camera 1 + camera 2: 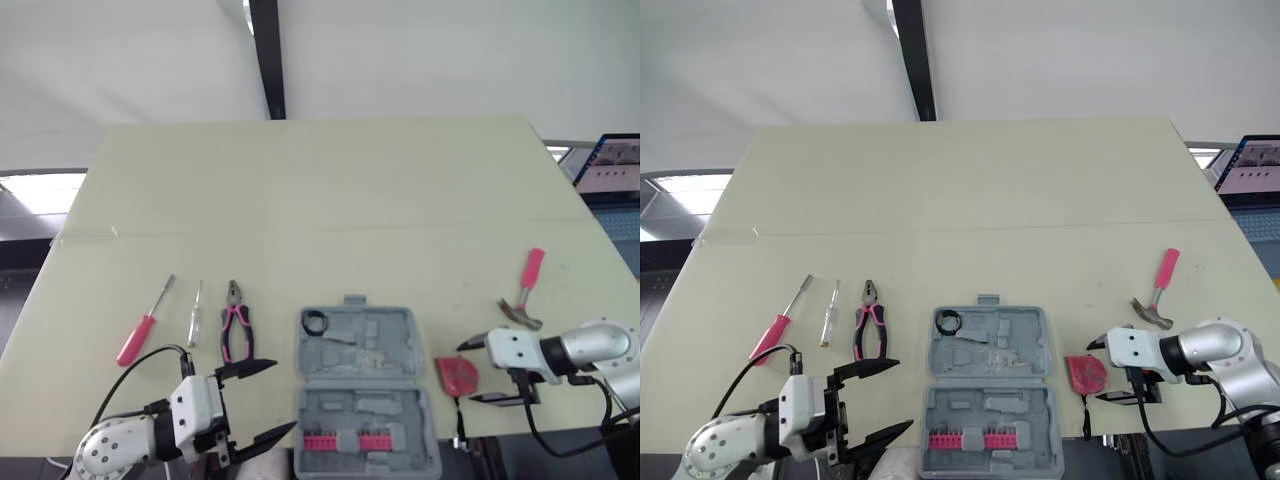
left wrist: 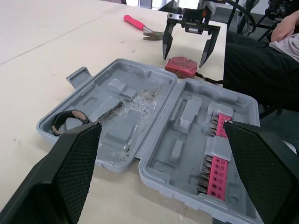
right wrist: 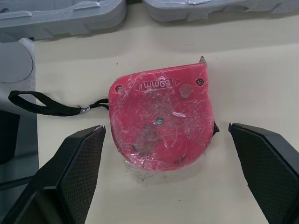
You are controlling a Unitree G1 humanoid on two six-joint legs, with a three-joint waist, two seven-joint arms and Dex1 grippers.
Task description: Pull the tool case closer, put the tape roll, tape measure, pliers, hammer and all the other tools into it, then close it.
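Observation:
The grey tool case (image 1: 365, 390) lies open near the table's front edge, with a pink bit rack (image 1: 345, 441) in its near half. A black tape roll (image 1: 314, 322) rests in the far half's left corner. Just right of the case lies the red tape measure (image 1: 458, 375), its black strap (image 3: 42, 103) trailing off. My right gripper (image 1: 470, 372) is open, one finger on each side of the tape measure without touching it. The pink-handled hammer (image 1: 526, 290) lies further back on the right. Left of the case are the pliers (image 1: 236, 333). My left gripper (image 1: 258, 400) is open and holds nothing.
Two screwdrivers, one red-handled (image 1: 145, 322) and one clear-handled (image 1: 196, 315), lie left of the pliers. A laptop screen (image 1: 615, 165) sits beyond the table's right edge. A seated person's dark trousers (image 2: 261, 65) are close to the front edge.

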